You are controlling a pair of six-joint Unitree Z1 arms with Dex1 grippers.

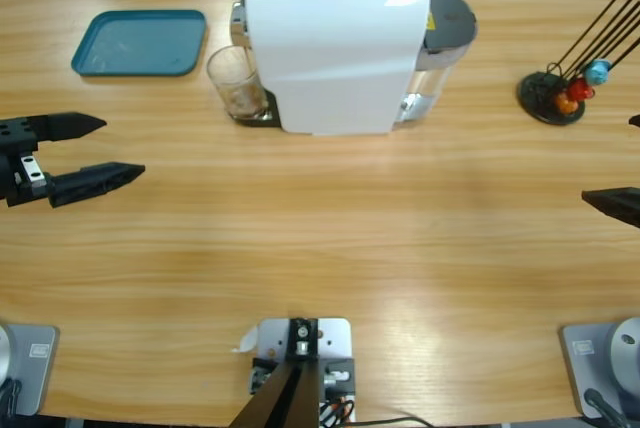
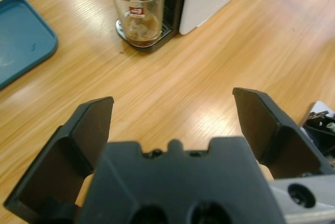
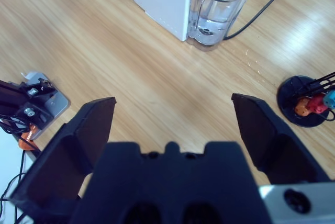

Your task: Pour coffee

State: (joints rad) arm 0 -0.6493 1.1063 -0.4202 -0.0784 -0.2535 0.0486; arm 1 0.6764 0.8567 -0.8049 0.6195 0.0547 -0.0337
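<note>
End effectors (image 1: 95,151) (image 3: 172,124) wide open, empty

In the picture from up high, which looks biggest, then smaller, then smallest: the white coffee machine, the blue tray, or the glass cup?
1. White coffee machine, clearly the largest.
2. Blue tray.
3. Glass cup, smallest.

coffee machine (image 1: 335,48): on the table (image 1: 330,238), middle of the far edge | glass (image 1: 236,81): on the machine's tray, at its left side, coffee (image 2: 141,34) in it | tray (image 1: 140,43): far left corner | capsule stand (image 1: 553,96): near the right edge, well apart from the machine
</note>
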